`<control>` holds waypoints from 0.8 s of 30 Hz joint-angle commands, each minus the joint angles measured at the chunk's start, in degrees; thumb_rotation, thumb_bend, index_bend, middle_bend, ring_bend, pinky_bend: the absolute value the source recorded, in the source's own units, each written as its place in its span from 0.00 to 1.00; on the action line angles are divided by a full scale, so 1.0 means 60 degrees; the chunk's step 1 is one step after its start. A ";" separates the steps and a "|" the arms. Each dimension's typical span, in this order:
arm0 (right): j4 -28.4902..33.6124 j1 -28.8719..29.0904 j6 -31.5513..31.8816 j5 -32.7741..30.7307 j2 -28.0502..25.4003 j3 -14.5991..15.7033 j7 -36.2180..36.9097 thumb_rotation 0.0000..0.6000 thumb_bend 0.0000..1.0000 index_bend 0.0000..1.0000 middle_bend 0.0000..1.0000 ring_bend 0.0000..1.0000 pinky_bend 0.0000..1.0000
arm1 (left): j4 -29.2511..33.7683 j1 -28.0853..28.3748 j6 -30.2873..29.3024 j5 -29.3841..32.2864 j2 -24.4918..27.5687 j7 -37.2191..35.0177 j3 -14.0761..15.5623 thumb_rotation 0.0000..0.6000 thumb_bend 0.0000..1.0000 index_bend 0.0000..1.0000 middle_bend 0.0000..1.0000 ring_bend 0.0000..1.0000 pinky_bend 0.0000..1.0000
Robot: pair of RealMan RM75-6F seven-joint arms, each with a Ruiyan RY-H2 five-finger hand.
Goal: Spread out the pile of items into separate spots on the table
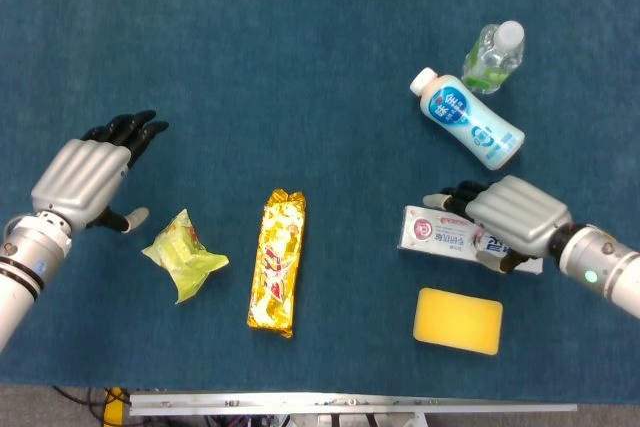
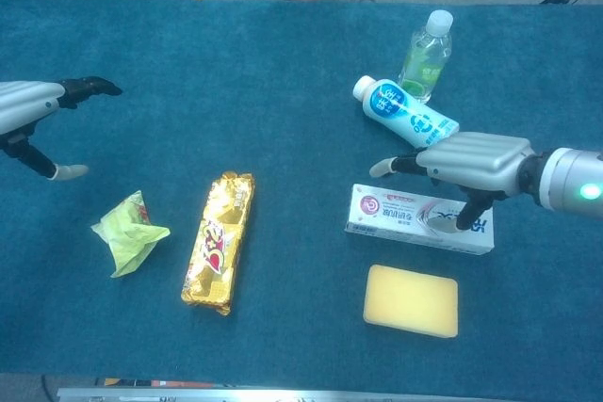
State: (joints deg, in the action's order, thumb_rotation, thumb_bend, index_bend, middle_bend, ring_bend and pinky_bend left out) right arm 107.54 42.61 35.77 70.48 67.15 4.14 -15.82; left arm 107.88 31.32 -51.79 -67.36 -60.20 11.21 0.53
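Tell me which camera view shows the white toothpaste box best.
The chest view. There the white rectangular toothpaste box shows nearly its whole printed face, the right hand covering only its far right end. In the head view the box lies half hidden beneath that hand.

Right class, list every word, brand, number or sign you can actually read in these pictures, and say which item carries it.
Nothing reads cleanly.
Toothpaste box: round red logo and blue characters, too blurred to read.
White bottle: blue label with white characters, illegible.
Gold snack bar: red lettering, too blurred.
Clear bottle: green label, unreadable.
Green packet: no legible print.
Yellow sponge: blank.
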 commanded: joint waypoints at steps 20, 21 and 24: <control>0.0978 0.0174 -0.0149 -0.0055 -0.0333 0.0535 0.0122 1.00 0.33 0.00 0.17 0.16 0.34 | 0.0103 -0.0129 -0.0146 -0.0235 0.0155 -0.0133 0.0042 1.00 0.26 0.00 0.00 0.00 0.15; 0.1002 0.0126 -0.0012 0.0023 -0.0390 0.0497 0.0168 1.00 0.33 0.00 0.17 0.16 0.34 | 0.0104 -0.0141 -0.0172 -0.0236 0.0169 -0.0144 0.0034 1.00 0.26 0.00 0.00 0.00 0.15; 0.1123 -0.0123 0.0620 0.0300 -0.0662 0.0269 0.0520 1.00 0.32 0.00 0.17 0.16 0.34 | 0.0121 -0.0190 -0.0289 -0.0231 0.0237 -0.0242 -0.0029 1.00 0.26 0.00 0.00 0.00 0.15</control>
State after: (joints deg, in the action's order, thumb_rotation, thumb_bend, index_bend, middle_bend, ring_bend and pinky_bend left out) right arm 113.72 42.90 37.28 71.10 64.31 6.67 -14.10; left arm 108.57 30.28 -53.36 -68.75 -58.90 9.90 0.47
